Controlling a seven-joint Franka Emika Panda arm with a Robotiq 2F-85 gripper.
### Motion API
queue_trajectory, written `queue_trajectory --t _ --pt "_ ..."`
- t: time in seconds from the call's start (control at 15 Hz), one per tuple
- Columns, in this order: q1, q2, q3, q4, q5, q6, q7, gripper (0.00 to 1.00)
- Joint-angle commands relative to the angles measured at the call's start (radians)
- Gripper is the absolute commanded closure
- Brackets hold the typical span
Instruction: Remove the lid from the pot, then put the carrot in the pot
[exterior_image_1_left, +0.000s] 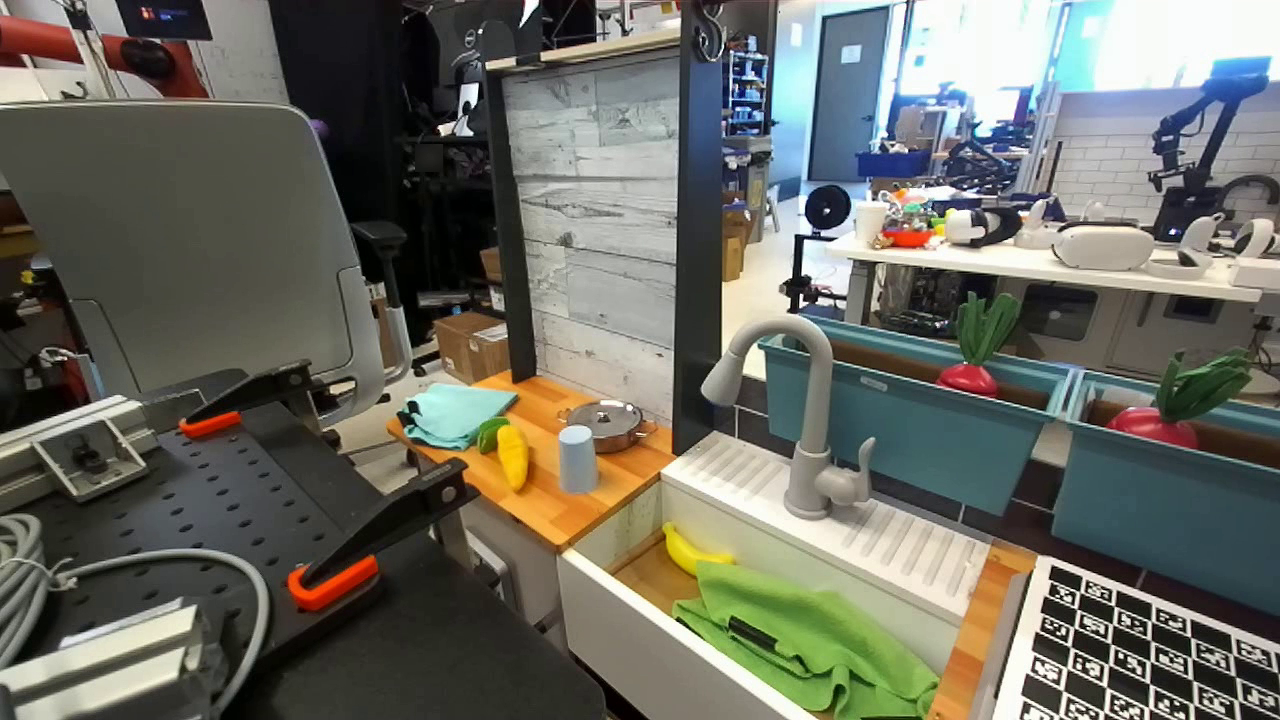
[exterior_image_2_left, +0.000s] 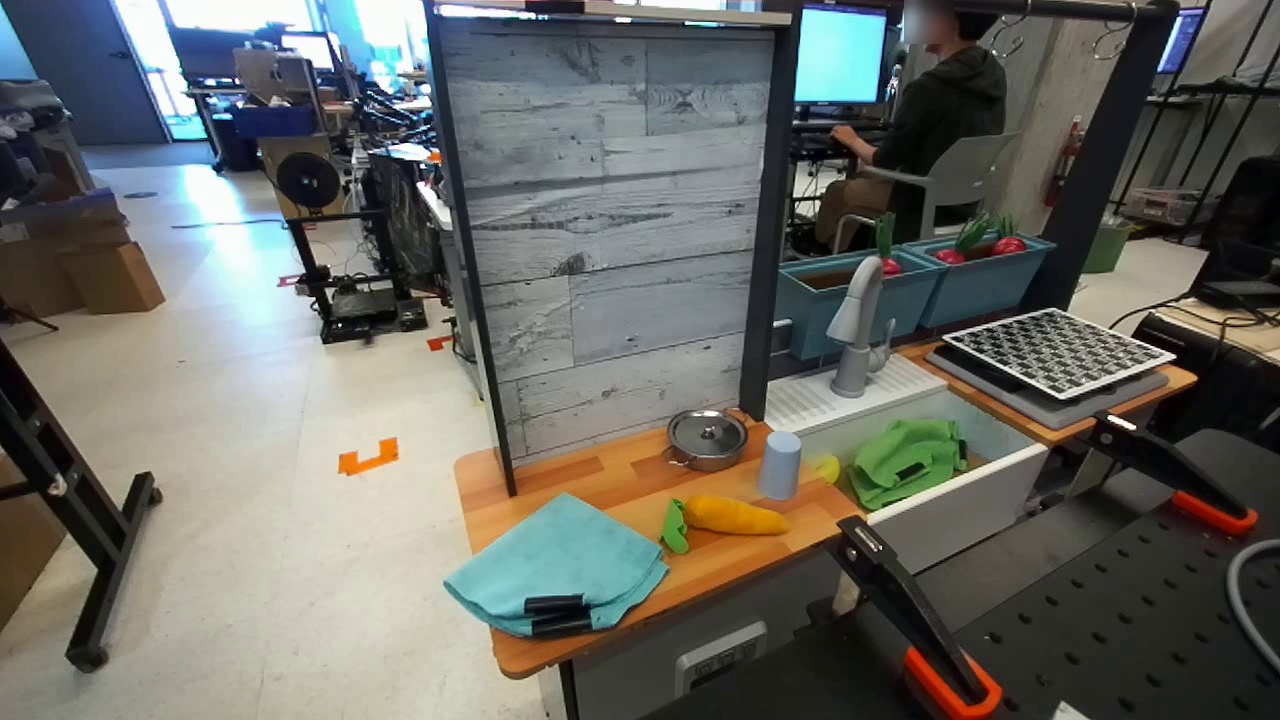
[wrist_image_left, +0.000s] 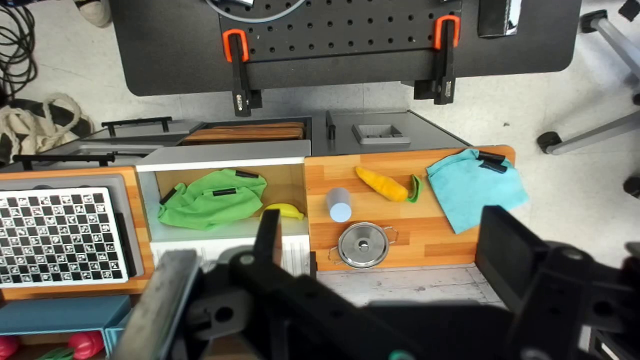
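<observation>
I have my black two-fingered gripper (wrist_image_left: 381, 215) spread and empty. Seen between its fingers (well below, I judge), the round grey metal lid (wrist_image_left: 363, 245) covers the squat silver metal pot (exterior_image_2_left: 714, 462) on the flat brown wooden counter (wrist_image_left: 425, 240); I should descend toward it.

The worktop (wrist_image_left: 435, 245) is orange-brown wood in joined strips; in the wrist view it shows between the spread fingers (wrist_image_left: 505, 245) of the claw (wrist_image_left: 382, 211) and out past their tips. Of the things on it, the pot (exterior_image_2_left: 712, 461) appears nearest the claw's base, between the fingers. The cup (wrist_image_left: 339, 202) stands just beyond it, a little towards one finger. Further out from the claw lies the carrot (wrist_image_left: 384, 185), its green end just beside the cloth (wrist_image_left: 467, 182), which spreads past the tip of the opposite finger and overhangs the worktop's end.
</observation>
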Motion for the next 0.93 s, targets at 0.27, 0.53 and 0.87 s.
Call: queue_trajectory --t 0.27,0.53,0.87 --pt "-0.013 0.009 0.011 0.006 0.009 -0.003 -0.001 0.00" --pt "-0.010 0.028 0.009 -0.012 0.031 0.073 0.019 0.00" --pt "0.006 0.078 0.003 -0.054 0.077 0.236 0.008 0.00"
